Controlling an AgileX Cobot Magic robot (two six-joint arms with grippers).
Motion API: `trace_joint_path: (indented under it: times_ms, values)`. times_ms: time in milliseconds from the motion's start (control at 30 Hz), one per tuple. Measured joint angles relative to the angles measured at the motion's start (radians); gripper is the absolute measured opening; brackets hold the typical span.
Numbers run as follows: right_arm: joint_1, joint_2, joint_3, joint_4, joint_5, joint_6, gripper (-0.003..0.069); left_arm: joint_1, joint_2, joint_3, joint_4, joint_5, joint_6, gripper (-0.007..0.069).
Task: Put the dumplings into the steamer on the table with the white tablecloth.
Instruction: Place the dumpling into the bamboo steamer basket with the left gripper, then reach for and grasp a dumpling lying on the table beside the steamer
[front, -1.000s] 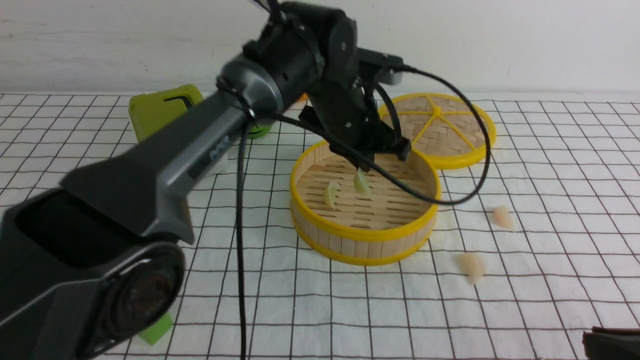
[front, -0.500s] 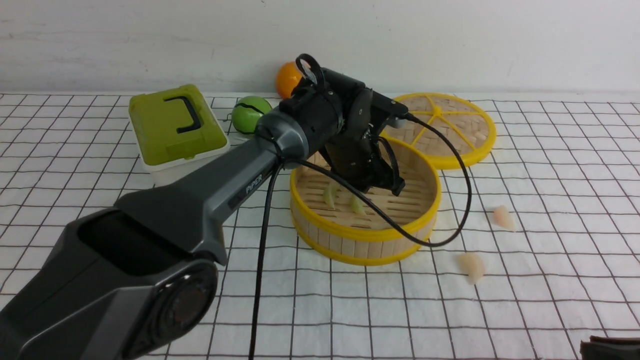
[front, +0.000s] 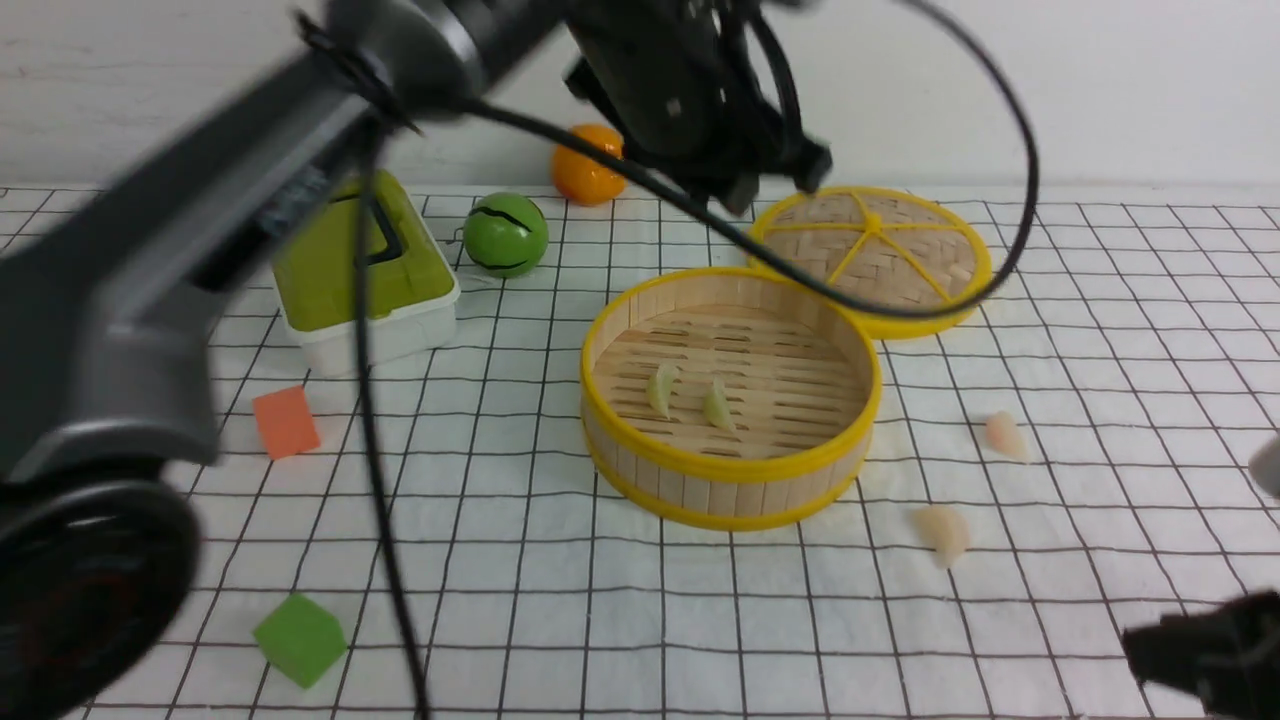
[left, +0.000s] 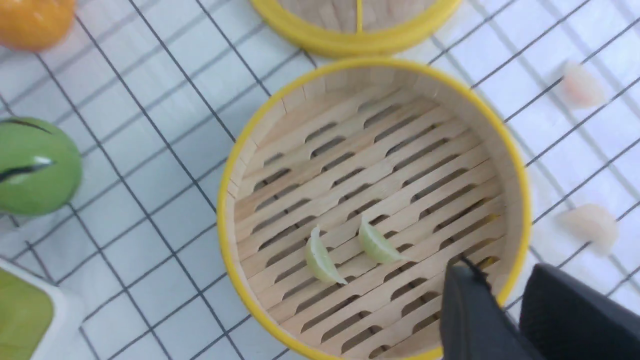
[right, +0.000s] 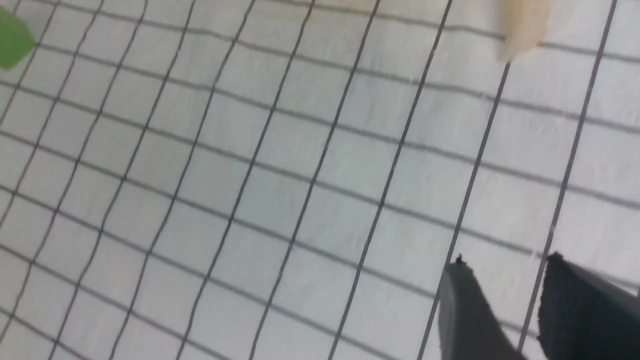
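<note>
The steamer (front: 728, 468) stands mid-table on the white tablecloth (front: 600, 620). Two pale green dumplings (front: 661, 388) (front: 717, 404) lie on its slatted floor; the left wrist view shows these dumplings (left: 322, 260) (left: 377, 245) side by side. Two pinkish dumplings (front: 1004, 434) (front: 944, 532) lie on the cloth to the steamer's right. My left gripper (front: 775, 185) hangs high above the steamer's far rim. That left gripper (left: 500, 280) is open and empty. My right gripper (right: 505, 265) is open over bare cloth, short of a pinkish dumpling (right: 522, 25).
The flat woven lid (front: 870, 250) lies behind the steamer. A green-lidded box (front: 355, 270), a green ball (front: 505, 235) and an orange fruit (front: 588, 165) sit at the back left. An orange cube (front: 285, 420) and a green cube (front: 300, 638) lie front left.
The left gripper let go of the second green dumpling inside the steamer, then rose well above it. The right arm has come further into view at the lower right.
</note>
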Motion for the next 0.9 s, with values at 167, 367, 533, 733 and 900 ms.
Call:
trace_joint_path:
  times_ms: [167, 367, 533, 733, 900]
  values:
    - [0.0, 0.236, -0.165, -0.012, -0.019, 0.002, 0.0315, 0.0, -0.235, 0.076, 0.033, 0.0, -0.099, -0.0013]
    - [0.028, 0.506, -0.334, -0.046, -0.042, 0.005, 0.0324, 0.0, -0.552, 0.399, 0.011, 0.0, -0.147, -0.0013]
    - [0.105, 0.684, -0.438, -0.155, -0.111, 0.035, 0.0325, 0.0, -0.862, 0.887, 0.014, -0.037, -0.159, -0.0013]
    - [0.17, 0.859, -0.49, -0.409, -0.252, 0.205, 0.0325, 0.0, -1.213, 1.486, 0.177, -0.198, -0.365, -0.0013]
    - [0.174, 0.911, -0.499, -0.505, -0.252, 0.356, 0.0255, 0.0, -1.438, 1.787, 0.291, -0.242, -0.493, -0.0013]
